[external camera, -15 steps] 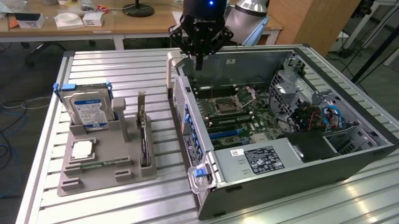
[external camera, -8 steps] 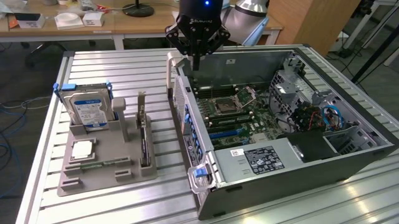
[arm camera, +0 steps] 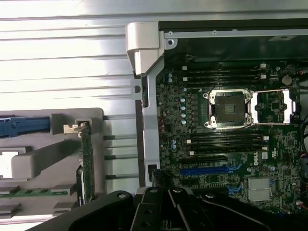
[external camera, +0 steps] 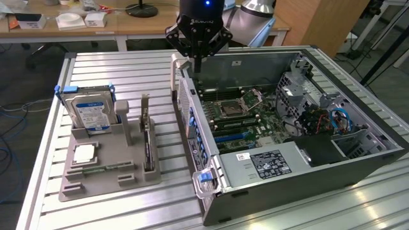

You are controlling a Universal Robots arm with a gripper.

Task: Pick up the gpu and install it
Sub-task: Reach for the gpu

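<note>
While the gpu (external camera: 147, 143) sits untouched outside the computer case (external camera: 307, 143), the arm (external camera: 255, 14) holds its wrist upright above the case's far corner, with the gripper (external camera: 197, 64) pointing straight down. Its fingers are pinched together to a dark point and there is nothing between them. That point hangs just above the rim of the case wall that faces the grey fixture (external camera: 102, 184), close to where this wall meets the case's far wall. It is clear of the metal, and the black gripper body sits directly above it. The case lies on its side with its interior open upward. Inside it the motherboard (external camera: 240, 112) is exposed, and the wrist view looks squarely down on the open processor socket (arm camera: 230, 108) and a blue slot (arm camera: 204, 170). The gpu stands on its long edge in a slot of the fixture, just outside that same case wall and running parallel to it, with bare table (external camera: 115, 67) slats between them. Its silver bracket (arm camera: 74, 128) is at the end nearer the gripper. The card (arm camera: 87, 159) is well apart from the fingers and lower than they are. A blue-labelled hard drive (external camera: 89, 108) stands upright in the fixture, farther from the case than the gpu.
</note>
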